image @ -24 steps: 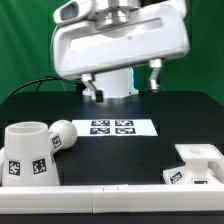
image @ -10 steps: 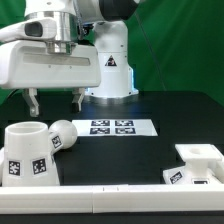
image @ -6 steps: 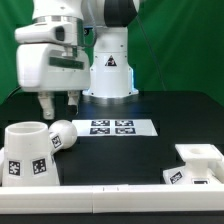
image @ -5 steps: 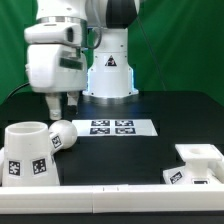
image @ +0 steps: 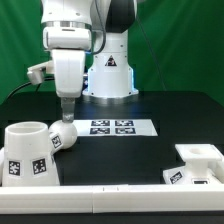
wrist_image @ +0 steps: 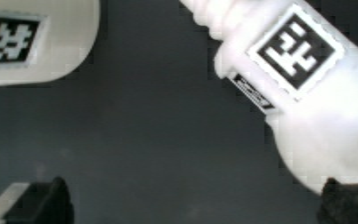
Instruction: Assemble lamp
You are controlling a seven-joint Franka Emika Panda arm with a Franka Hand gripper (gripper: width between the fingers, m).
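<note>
So standing here watching, the arm [image: 72, 40] is hanging over the exterior view's left side of the black desk [image: 150, 105], with the tool [image: 66, 115] pointed straight down just above the bulb [image: 62, 136]. From this side the tool is turned edge-on, so you can't really judge the gap. The wrist view sorts that out though: the two dark fingertips [wrist_image: 41, 200] sit way out at opposite corners with only bare desk [wrist_image: 140, 150] between them, so it's spread wide and has hold of nothing. The bulb [wrist_image: 282, 75] is lying on its side on the desk, tag facing up, and its body runs down close to one of the fingertips, but I can't tell if they're touching. The shade [image: 27, 155] stands upright just beside the bulb, at the front on the exterior view's left, and the wrist view shows a strip of desk between the shade [wrist_image: 34, 40] and the bulb. The marker board [image: 112, 127] lies flat mid-desk next to the bulb. The blocky base [image: 198, 153] sits well apart, at the front on the exterior view's right.
</note>
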